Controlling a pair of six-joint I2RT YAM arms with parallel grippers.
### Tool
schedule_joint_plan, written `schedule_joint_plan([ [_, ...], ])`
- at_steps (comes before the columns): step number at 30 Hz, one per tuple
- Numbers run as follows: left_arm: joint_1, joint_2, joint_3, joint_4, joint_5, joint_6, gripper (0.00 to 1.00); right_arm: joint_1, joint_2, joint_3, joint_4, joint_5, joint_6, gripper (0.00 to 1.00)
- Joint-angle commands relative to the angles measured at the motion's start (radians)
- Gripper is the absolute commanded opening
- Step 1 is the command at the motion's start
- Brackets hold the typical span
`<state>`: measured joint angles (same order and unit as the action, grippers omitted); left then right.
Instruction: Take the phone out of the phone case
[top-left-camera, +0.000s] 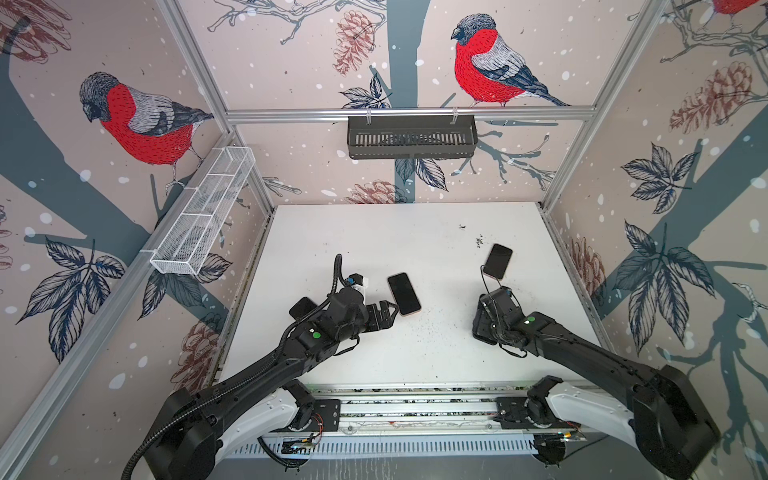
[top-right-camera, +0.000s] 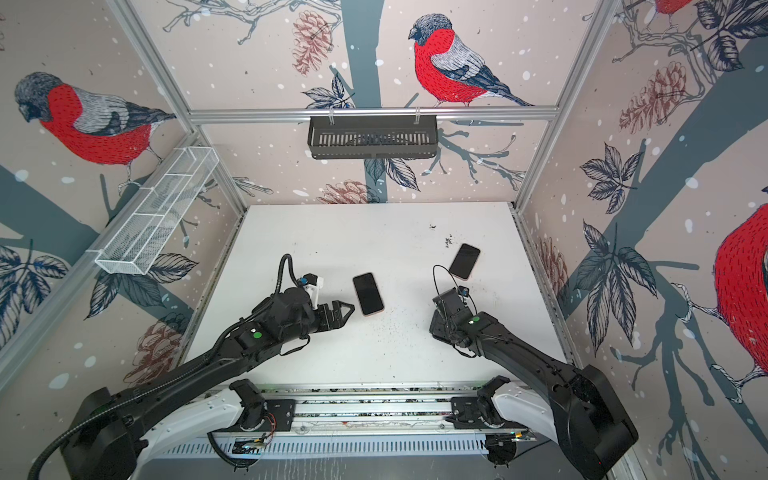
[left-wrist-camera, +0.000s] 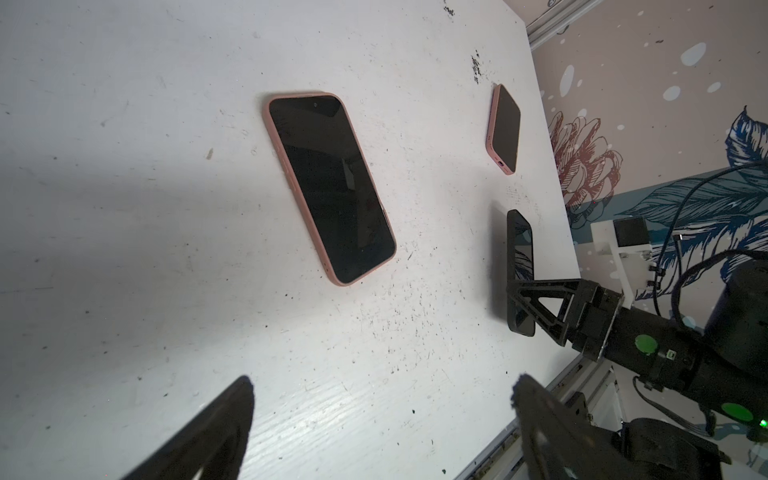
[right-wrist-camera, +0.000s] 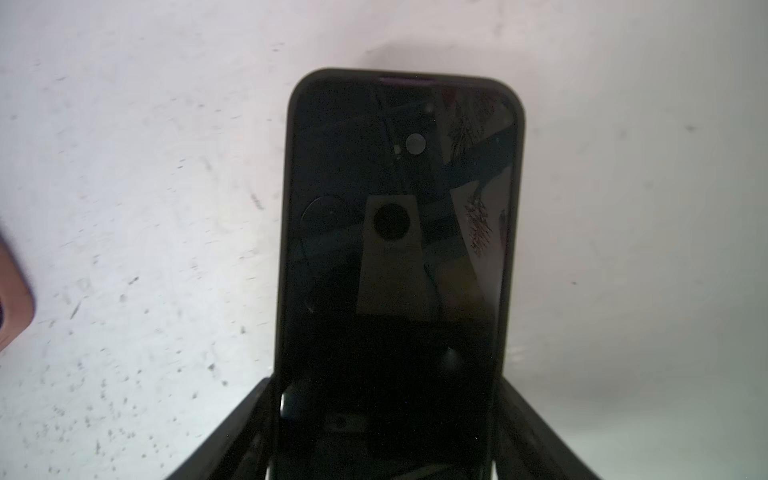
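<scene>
The phone (right-wrist-camera: 399, 249), glossy dark glass in a rounded matte black case (right-wrist-camera: 286, 208), is being clamped in the right gripper (right-wrist-camera: 385, 382) over the speckled white counter (right-wrist-camera: 124, 166), lower end hidden; the left gripper (left-wrist-camera: 382, 382) is hanging wide open, empty.

In the right wrist view a pink case (right-wrist-camera: 14, 291) is cut off by the edge and blurred. The lower end of the dark phone (right-wrist-camera: 399, 249) is hidden, perhaps clamped, between the fingers (right-wrist-camera: 237, 432).

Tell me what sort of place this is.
Probably a robot test booth: two robot arms on a rail, metal-framed walls with bird wallpaper, and cased phones on a white table.
</scene>
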<state>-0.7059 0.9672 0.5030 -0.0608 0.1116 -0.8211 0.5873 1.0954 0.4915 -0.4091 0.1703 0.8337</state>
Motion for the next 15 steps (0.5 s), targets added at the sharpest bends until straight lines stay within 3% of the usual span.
schedule_joint_plan([
  [1, 0.000, 0.004, -0.015, 0.102, 0.030, -0.043, 0.96, 0.044, 0.007, 0.017, 0.106, 0.011, -0.044, 0.44],
  [15, -0.001, 0.049, -0.085, 0.482, 0.147, -0.135, 0.92, 0.308, -0.031, 0.065, 0.340, 0.059, -0.216, 0.35],
])
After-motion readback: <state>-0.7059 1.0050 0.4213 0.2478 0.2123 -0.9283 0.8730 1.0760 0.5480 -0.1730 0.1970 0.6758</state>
